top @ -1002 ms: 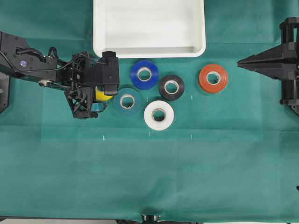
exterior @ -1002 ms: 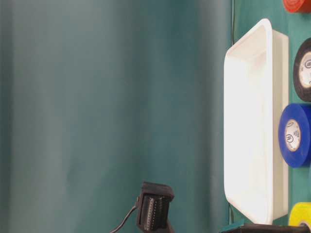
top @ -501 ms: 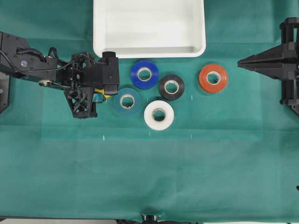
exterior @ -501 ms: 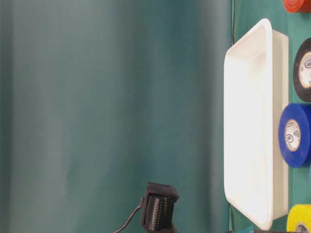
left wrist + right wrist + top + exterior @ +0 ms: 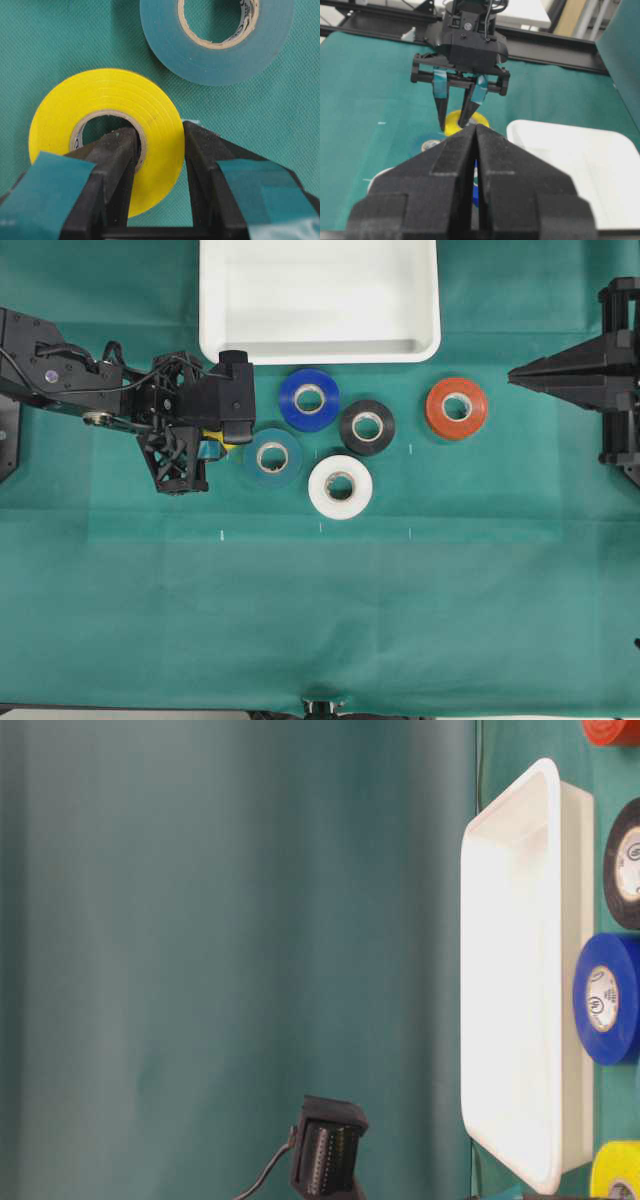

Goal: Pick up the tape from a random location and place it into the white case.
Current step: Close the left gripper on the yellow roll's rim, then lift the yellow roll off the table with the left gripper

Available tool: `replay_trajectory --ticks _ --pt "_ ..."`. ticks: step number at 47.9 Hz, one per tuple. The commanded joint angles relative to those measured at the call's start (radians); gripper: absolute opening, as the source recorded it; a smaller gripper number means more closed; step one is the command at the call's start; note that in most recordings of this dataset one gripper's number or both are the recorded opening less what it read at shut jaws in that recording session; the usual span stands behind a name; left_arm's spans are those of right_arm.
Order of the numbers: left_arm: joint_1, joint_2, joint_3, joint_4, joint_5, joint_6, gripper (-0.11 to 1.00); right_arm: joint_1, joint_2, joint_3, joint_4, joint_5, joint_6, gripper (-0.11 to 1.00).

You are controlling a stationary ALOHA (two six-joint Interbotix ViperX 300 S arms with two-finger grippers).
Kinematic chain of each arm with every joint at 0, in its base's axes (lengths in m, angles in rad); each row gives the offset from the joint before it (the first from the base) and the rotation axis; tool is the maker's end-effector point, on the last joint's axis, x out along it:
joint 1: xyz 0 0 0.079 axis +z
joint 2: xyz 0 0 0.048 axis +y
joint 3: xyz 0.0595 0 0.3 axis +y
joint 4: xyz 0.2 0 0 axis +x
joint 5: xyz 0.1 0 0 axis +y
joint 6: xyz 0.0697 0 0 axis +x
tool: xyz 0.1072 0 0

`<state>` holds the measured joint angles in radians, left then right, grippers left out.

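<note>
The tape (image 5: 100,95), a bright yellow roll, lies flat on the green cloth. My left gripper (image 5: 160,135) is shut on its wall, one finger down inside the core and the other against the outer side. From overhead only a yellow sliver of the tape (image 5: 213,437) shows under the left gripper (image 5: 208,447). The white case (image 5: 320,352) stands at the back centre, just beyond and to the right of that gripper. My right gripper (image 5: 515,375) hovers at the far right, shut with nothing in it; its wrist view faces the left gripper (image 5: 452,126) and the tape (image 5: 481,120).
A teal roll (image 5: 272,457) lies close beside the held tape. Further right lie a blue roll (image 5: 309,399), a black roll (image 5: 367,427), a white roll (image 5: 340,486) and an orange-red roll (image 5: 456,407).
A second ago the left jaws stood wide around the tape with more yellow showing; they have closed onto its wall. The right arm has not moved.
</note>
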<state>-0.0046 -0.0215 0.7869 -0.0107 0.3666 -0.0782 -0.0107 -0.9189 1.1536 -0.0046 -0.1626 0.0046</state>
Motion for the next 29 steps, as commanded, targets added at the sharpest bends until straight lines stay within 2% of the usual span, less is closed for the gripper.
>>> replay_trajectory --ticks 1,20,29 --pt "0.002 -0.012 0.006 0.002 -0.005 0.003 0.24 -0.002 0.006 -0.020 0.000 -0.005 -0.002 0.00" --pt "0.002 -0.052 0.002 0.002 0.012 0.002 0.24 -0.002 0.006 -0.023 0.000 0.002 -0.002 0.00" --pt "0.002 -0.089 -0.017 0.002 0.074 -0.002 0.24 -0.002 0.005 -0.023 0.000 0.003 -0.002 0.00"
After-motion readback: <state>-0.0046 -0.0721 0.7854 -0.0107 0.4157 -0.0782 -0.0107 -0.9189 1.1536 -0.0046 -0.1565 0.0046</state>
